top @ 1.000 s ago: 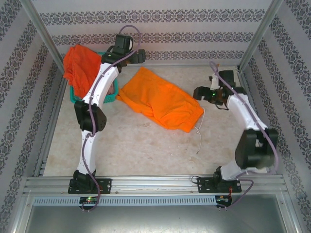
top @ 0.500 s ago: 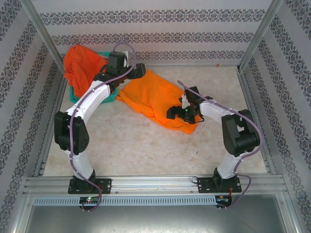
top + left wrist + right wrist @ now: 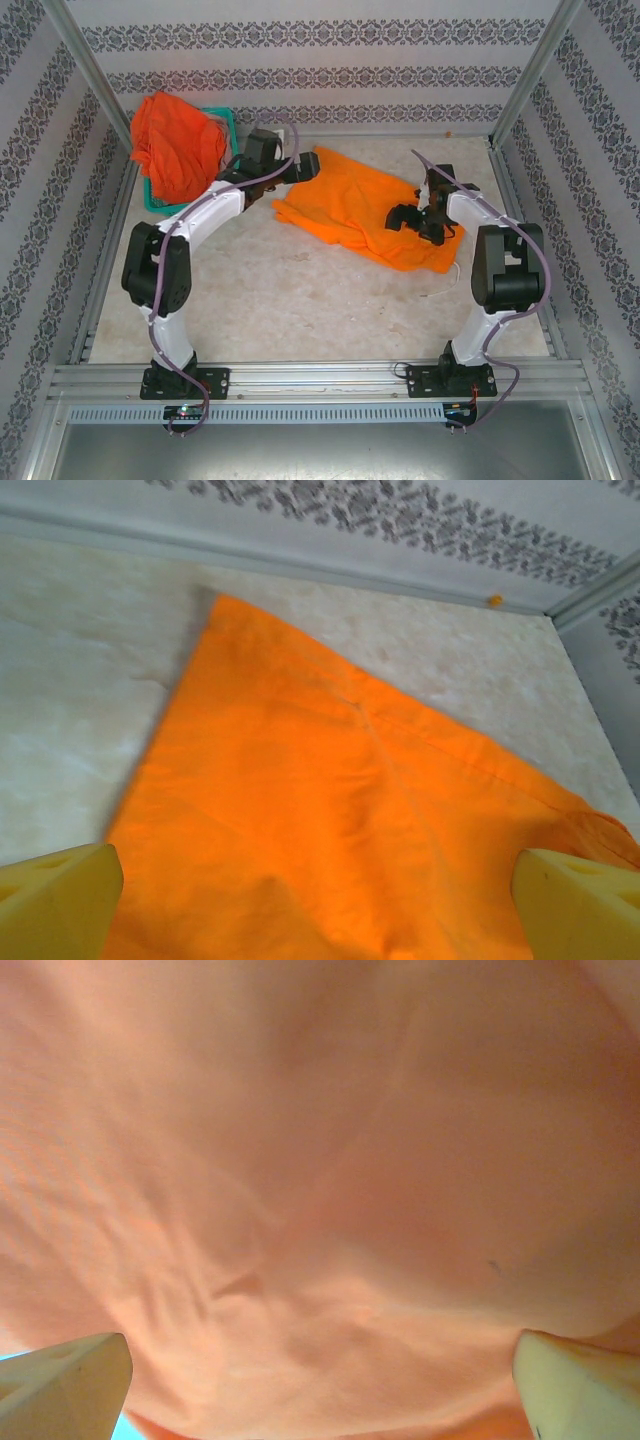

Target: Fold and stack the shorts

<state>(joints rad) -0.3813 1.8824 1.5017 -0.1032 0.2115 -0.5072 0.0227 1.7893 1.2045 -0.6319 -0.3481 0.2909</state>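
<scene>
The red shorts (image 3: 175,150) lie in a heap on the basket (image 3: 229,128) at the far left. I think they wait their turn. The left gripper (image 3: 305,165) is wide open and holds nothing, up in the air by the left edge of the orange shorts (image 3: 350,205), spread on the table (image 3: 300,300). The right gripper (image 3: 412,218) is wide open too, holding nothing, low over their right side. Maybe each will grab an end to fold.

The pale marbled table (image 3: 300,300) carries yellow-orange shorts (image 3: 350,205) spread flat toward its far side, their white drawstring (image 3: 456,272) trailing onto bare surface. A teal basket (image 3: 230,125) stands in the far-left corner.
</scene>
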